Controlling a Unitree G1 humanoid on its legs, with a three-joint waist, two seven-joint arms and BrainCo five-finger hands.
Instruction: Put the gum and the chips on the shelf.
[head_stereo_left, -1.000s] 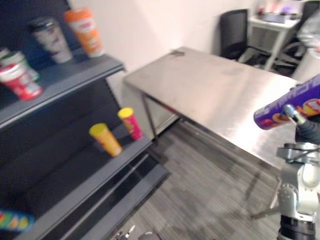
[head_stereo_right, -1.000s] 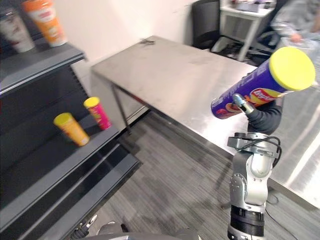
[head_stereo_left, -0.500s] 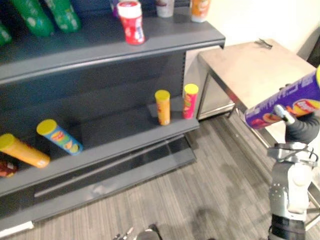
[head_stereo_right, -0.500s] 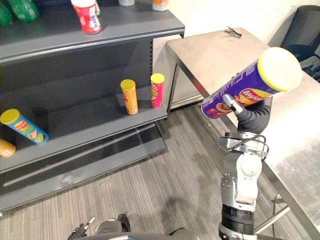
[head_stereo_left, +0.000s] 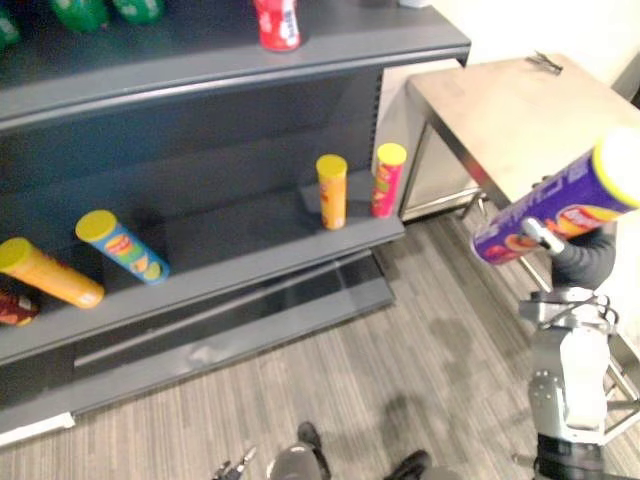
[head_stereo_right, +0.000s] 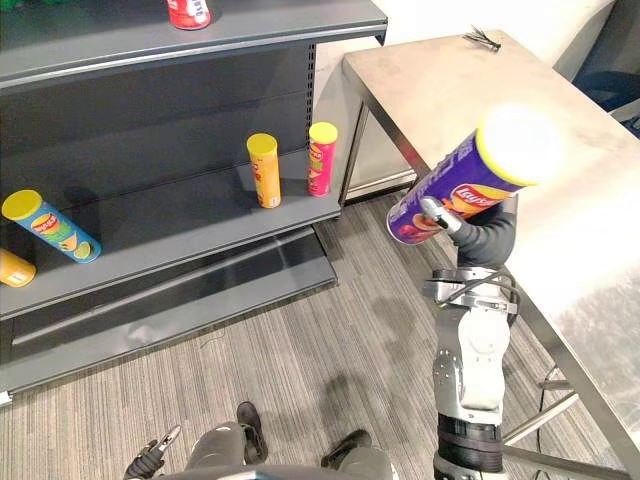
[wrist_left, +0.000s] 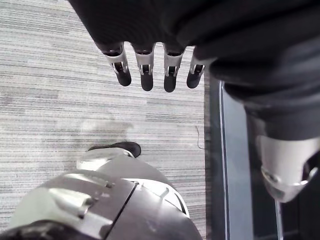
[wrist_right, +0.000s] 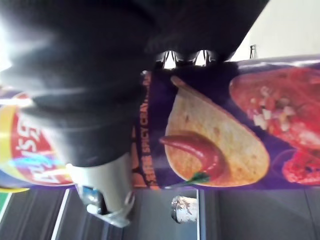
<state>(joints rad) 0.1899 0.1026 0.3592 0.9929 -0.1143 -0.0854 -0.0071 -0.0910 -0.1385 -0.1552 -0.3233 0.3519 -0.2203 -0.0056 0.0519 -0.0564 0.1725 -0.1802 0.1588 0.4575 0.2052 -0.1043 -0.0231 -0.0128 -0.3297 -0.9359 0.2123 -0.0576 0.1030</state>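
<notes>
Chips can (head_stereo_right: 470, 180) in air, right robot hand (head_stereo_right: 445, 215) wrapped round it near base.
Likely light, stiff tube; slick wall, dents if squeezed; mid-body hold steadier.
Long axis tilted: yellow lid toward 2 o'clock, base toward 8 o'clock.
Shelf (head_stereo_right: 200, 225) at 9 o'clock of can, bench (head_stereo_right: 470, 90) at 1 o'clock.
Left robot hand (wrist_left: 145, 70) slack, empty, over floor.

Purple yellow-lidded chips can (head_stereo_right: 465, 185), tilted, in right robot hand (head_stereo_right: 487, 240)

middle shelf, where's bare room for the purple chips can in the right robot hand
The widest bare stretch of the middle shelf lies between the upright blue can and the upright orange can. Left of the blue can a second upright can crowds it; the pink can takes the right end.
</notes>
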